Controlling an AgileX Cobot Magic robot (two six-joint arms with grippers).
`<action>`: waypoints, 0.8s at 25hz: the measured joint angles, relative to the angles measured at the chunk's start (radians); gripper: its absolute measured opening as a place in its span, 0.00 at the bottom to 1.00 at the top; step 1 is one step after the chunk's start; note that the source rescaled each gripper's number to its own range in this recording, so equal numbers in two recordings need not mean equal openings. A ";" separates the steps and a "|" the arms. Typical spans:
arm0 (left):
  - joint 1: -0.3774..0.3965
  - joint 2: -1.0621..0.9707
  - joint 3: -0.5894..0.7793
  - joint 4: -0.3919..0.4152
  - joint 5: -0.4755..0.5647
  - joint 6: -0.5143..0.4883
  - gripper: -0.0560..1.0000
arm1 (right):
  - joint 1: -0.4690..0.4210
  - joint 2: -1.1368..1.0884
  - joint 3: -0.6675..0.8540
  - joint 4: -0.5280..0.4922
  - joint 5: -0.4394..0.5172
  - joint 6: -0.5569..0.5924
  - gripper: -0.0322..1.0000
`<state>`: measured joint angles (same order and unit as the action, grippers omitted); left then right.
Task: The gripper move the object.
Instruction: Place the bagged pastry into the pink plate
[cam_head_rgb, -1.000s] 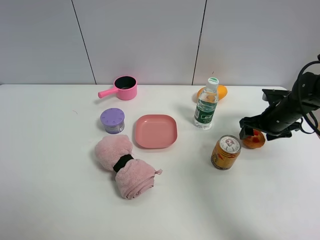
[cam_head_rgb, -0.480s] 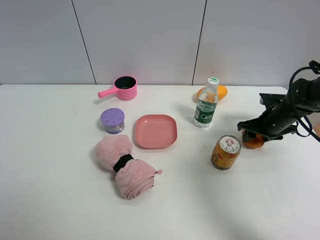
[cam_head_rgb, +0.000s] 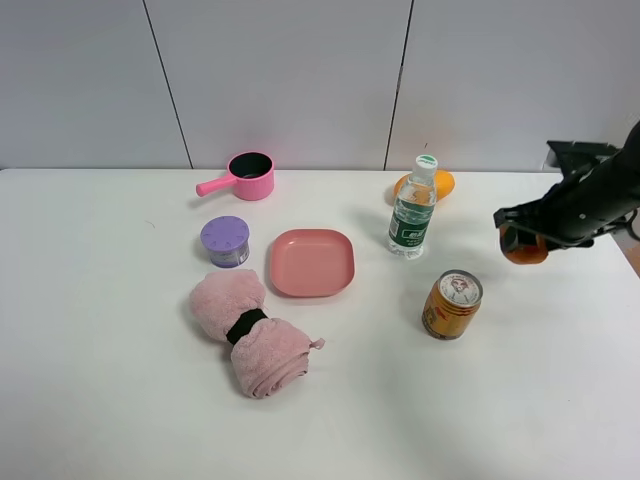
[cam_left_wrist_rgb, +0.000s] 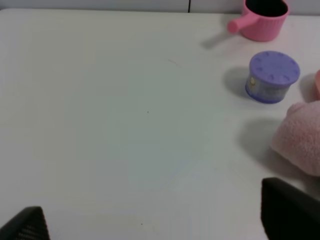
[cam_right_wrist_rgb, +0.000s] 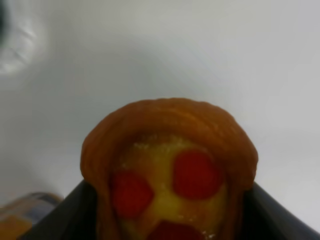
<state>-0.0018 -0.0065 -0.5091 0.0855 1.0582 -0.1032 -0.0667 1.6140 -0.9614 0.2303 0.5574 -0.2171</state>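
The toy tart (cam_head_rgb: 524, 247) with orange-brown crust, yellow top and red dots is held in my right gripper (cam_head_rgb: 520, 236), lifted above the table to the right of the gold can (cam_head_rgb: 451, 304). The right wrist view shows the tart (cam_right_wrist_rgb: 170, 170) close up between the dark fingers (cam_right_wrist_rgb: 75, 212), with the can's edge (cam_right_wrist_rgb: 22, 215) low in that picture. My left gripper is out of the exterior view; in the left wrist view only its two dark fingertips (cam_left_wrist_rgb: 287, 212) show, wide apart over bare table, with nothing between them.
A water bottle (cam_head_rgb: 412, 208) stands before an orange fruit (cam_head_rgb: 438, 184). A pink plate (cam_head_rgb: 312, 262), a purple-lidded tin (cam_head_rgb: 226, 241), a pink pot (cam_head_rgb: 247, 176) and a rolled pink towel (cam_head_rgb: 252, 333) lie left of centre on the white table (cam_head_rgb: 120, 380).
My right gripper closed on the tart beside the can, then lifted it straight up. The can and other objects stayed put.
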 joint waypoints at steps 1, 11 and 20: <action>0.000 0.000 0.000 0.000 0.000 0.000 1.00 | 0.000 -0.042 0.000 0.002 0.007 0.000 0.03; 0.000 0.000 0.000 0.000 0.000 0.000 1.00 | 0.151 -0.309 -0.144 0.128 0.122 -0.022 0.03; 0.000 0.000 0.000 0.000 0.000 0.000 1.00 | 0.405 -0.029 -0.549 0.074 0.314 0.079 0.03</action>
<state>-0.0018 -0.0065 -0.5091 0.0855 1.0582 -0.1032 0.3381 1.5854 -1.5101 0.3047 0.8715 -0.1381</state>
